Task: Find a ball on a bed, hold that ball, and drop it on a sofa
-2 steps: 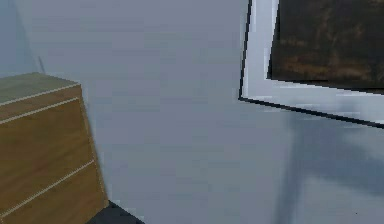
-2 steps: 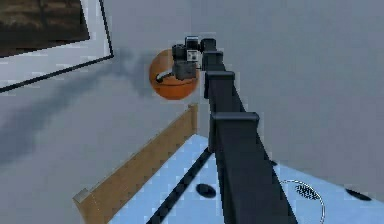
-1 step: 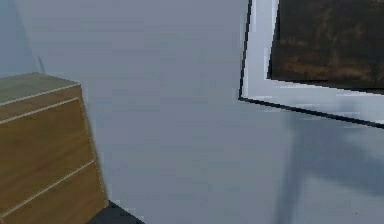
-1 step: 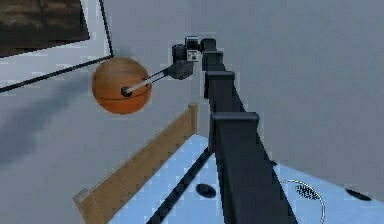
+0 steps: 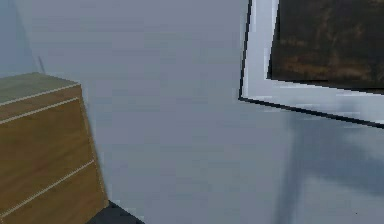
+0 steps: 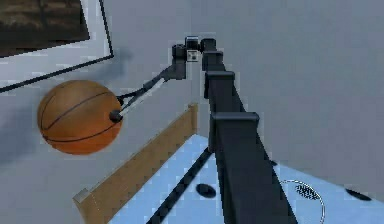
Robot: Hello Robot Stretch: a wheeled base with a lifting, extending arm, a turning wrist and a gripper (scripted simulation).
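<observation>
Dresser [image 5: 45,150]: wooden, low at the forward view's left, against the wall.
Picture [image 5: 320,50]: framed, hung at the forward view's upper right.
Ball [image 6: 80,117]: orange, held in the air at the gripper [image 6: 120,110], close to the wall, clear of the bed.
Fingers [image 6: 150,88]: thin, reaching the ball's right side; cannot tell whether open or closed.
Bed [image 6: 145,165]: wooden end board below the ball.
Arm [image 6: 235,140]: dark bar, stretched out.
Risk: likely a knock against wall, picture or board when turning for the sofa; round ball, apt to slip and roll.
</observation>
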